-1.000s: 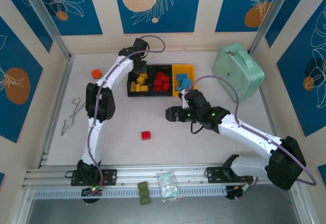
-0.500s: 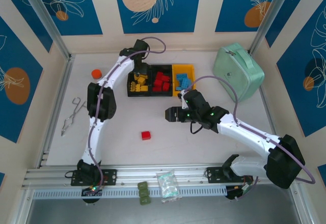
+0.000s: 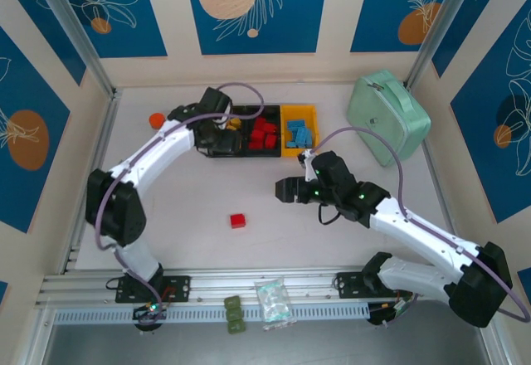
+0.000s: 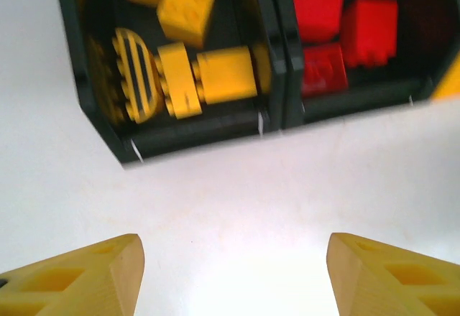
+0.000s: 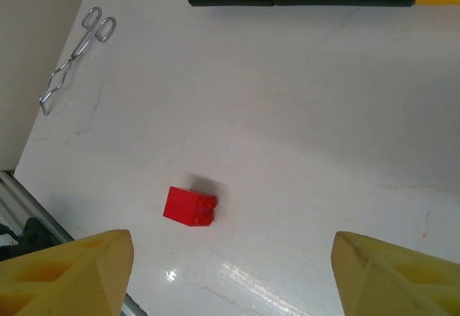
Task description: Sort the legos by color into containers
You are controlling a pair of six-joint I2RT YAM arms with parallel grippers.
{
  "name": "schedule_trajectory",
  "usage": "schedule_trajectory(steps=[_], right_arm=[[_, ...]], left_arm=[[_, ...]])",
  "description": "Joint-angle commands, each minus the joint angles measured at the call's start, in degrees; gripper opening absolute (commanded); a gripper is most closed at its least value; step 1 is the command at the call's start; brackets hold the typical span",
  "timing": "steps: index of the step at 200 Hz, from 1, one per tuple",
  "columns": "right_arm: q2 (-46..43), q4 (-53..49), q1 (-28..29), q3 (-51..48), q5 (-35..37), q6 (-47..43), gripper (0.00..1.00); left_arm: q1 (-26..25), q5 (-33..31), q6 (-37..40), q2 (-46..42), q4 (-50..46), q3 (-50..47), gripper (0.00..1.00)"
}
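Three joined containers sit at the back: a black bin [image 3: 222,148] with yellow legos [image 4: 188,72], a black bin [image 3: 264,153] with red legos [image 4: 343,29], and a yellow-orange bin [image 3: 288,129] with blue legos [image 3: 300,136]. My left gripper [image 3: 217,143] hovers by the near edge of the yellow-lego bin. In the left wrist view the left gripper [image 4: 233,273] is open, with only bare table between its fingers. One red lego [image 3: 238,221] lies alone mid-table. My right gripper [image 3: 282,189] is open, up and to the right of that red lego [image 5: 190,207].
A mint-green case [image 3: 387,116] stands at the back right. An orange cap [image 3: 157,119] lies left of the bins. Metal tongs [image 5: 75,57] lie near the left wall. Olive-green blocks [image 3: 234,313] and a plastic bag [image 3: 274,303] rest on the front rail.
My left gripper has opened and drawn back from over the yellow-lego bin to its near edge, the arm folding down to the left. The right arm has shifted slightly right.
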Motion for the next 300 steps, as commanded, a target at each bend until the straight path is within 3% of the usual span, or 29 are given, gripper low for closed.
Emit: schedule_trajectory(steps=[1, 35, 87, 148, 175, 226, 300], right_arm=[[-1.88, -3.30, 0.45, -1.65, 0.02, -1.21, 0.73], [-3.46, -3.46, 0.97, -3.28, 0.48, -0.80, 0.73], [-4.82, -2.50, 1.20, -5.67, 0.54, 0.45, 0.73], [-8.38, -2.51, 1.07, -9.74, 2.04, 2.31, 0.73], [-8.60, -2.37, 0.72, -10.46, 2.01, 2.93, 0.73], [-8.69, -2.03, 0.54, -10.80, 2.39, 3.34, 0.73], [-8.24, -2.94, 0.29, -9.52, 3.04, 3.03, 0.73]], left_arm=[[-2.10, 2.67, -5.14, -4.66, 1.11, -7.85, 0.68], [-7.79, 3.56, -14.26, -11.15, 2.82, -19.47, 0.77], [-15.62, 1.27, -26.64, -12.64, 5.63, -28.79, 0.78], [-18.83, 2.13, -29.25, -6.16, 7.03, -29.01, 0.78], [-19.80, 0.85, -29.30, -2.84, 7.35, -28.06, 0.73], [-20.08, 1.81, -28.26, -1.95, 8.53, -28.38, 0.39], [-18.31, -1.68, -23.11, -4.87, 5.03, -22.06, 0.38]])
